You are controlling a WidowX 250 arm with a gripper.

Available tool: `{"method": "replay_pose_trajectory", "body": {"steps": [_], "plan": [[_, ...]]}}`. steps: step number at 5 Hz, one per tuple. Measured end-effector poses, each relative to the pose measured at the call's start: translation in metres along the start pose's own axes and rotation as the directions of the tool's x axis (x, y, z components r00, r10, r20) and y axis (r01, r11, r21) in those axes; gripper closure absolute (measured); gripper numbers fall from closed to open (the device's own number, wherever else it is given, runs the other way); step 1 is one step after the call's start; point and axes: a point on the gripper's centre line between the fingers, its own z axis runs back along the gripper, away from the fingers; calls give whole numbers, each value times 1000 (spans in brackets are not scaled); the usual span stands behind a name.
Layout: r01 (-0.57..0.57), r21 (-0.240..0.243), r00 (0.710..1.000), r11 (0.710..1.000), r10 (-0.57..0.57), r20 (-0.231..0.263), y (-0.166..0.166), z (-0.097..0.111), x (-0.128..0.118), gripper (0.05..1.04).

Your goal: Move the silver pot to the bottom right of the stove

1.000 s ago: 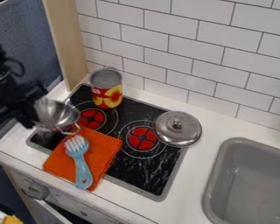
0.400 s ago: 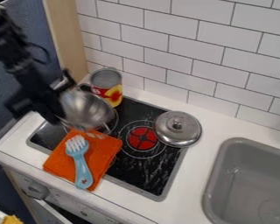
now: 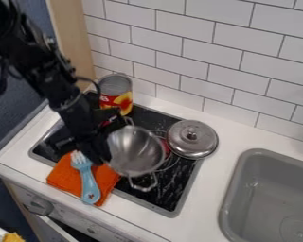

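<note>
Flanking silver pot (image 3: 136, 152): lid (image 3: 197, 142), orange cloth (image 3: 61, 179), brush (image 3: 89, 185).

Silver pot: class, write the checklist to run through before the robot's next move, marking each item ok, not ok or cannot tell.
1. Gripper at the silver pot's left side: ok.
2. Grip on the pot firm: cannot tell.
3. Pot at the bottom right of the stove: not ok, it is nearer the middle.
4. Pot's underside off the stove: cannot tell.
5. Lid away from the bottom right corner: ok, it sits farther up the right edge.
6. Blue brush lying on the orange cloth: ok.
</note>
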Motion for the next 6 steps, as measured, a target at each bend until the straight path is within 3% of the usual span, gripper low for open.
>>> {"method": "replay_pose_trajectory", "body": {"steps": [2, 4, 5, 6], "plan": [[91, -16, 995, 996, -91, -40, -6, -47, -7, 1014], [102, 9, 994, 995, -101, -34, -9, -69, -8, 985], [98, 34, 995, 995, -97, -31, -8, -72, -8, 808], [58, 35, 997, 998, -56, -61, -5, -70, -9, 523]]}}
